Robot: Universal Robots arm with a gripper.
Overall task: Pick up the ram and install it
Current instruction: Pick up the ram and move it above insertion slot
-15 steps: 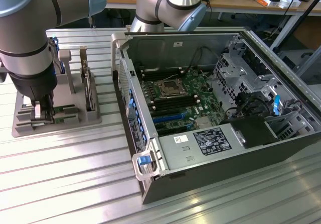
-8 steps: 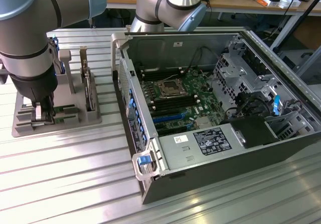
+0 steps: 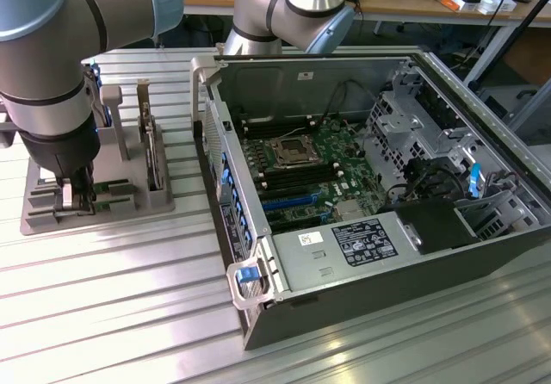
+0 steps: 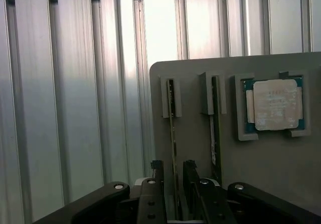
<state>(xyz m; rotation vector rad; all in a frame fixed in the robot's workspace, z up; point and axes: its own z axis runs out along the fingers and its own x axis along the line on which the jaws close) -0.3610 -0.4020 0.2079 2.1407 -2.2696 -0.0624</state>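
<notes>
The ram is a thin green stick standing on edge in a slot of the grey holder. My gripper is down over its middle, one finger on each side with a small gap to the board, so it stands open and holds nothing. In the exterior view the gripper sits low over the grey holder at that view's left, with green board showing beside it.
A second green stick stands in the neighbouring slot, and a square silver processor chip lies in its pocket. An upright card stands in the holder. The open computer case with its motherboard lies at the exterior view's right on a ribbed metal table.
</notes>
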